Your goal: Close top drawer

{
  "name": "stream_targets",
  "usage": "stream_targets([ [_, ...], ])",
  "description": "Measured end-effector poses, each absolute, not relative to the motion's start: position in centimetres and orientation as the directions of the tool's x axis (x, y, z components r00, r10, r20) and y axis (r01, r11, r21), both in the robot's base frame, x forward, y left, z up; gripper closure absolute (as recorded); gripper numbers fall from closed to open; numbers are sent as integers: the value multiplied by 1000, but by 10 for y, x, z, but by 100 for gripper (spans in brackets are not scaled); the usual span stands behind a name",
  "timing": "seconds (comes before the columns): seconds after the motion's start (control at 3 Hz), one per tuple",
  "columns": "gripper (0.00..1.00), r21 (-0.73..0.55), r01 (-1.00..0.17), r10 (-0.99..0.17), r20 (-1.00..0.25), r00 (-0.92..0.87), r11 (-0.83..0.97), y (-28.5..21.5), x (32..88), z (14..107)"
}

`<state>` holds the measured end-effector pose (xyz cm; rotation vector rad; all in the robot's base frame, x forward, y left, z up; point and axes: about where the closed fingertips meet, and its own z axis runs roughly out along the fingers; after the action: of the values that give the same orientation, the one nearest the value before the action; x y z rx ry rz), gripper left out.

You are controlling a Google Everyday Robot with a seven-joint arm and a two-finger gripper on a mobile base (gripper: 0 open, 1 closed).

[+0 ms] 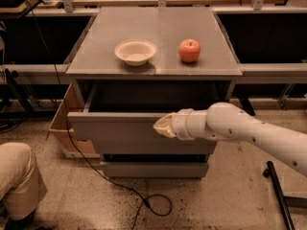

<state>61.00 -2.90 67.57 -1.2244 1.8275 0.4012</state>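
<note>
The top drawer (115, 134) is pulled out of the grey cabinet. Its flat handle-less front panel faces me and its dark tray shows behind the panel. My gripper (161, 126) reaches in from the right on a white arm (240, 128). Its tip rests against the upper edge of the drawer's front panel, right of the middle.
A white bowl (135, 51) and a red apple (190, 50) sit on the cabinet top (158, 28). A lower drawer front (153, 169) sticks out slightly below. A cardboard box (64, 123) stands left of the cabinet. A cable (120, 188) loops on the floor. A person's knee (19, 176) is at bottom left.
</note>
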Motion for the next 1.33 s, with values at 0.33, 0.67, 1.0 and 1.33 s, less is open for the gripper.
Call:
stream_targets([
  [0.33, 100, -219, -866, -573, -814, -92, 450, -16, 631, 686],
  [0.67, 100, -235, -864, -570, -819, -72, 446, -10, 643, 691],
  [1.0, 100, -248, -855, -563, -825, -60, 455, -2, 659, 685],
  [1.33, 100, -248, -855, -563, -825, -60, 455, -2, 659, 685],
])
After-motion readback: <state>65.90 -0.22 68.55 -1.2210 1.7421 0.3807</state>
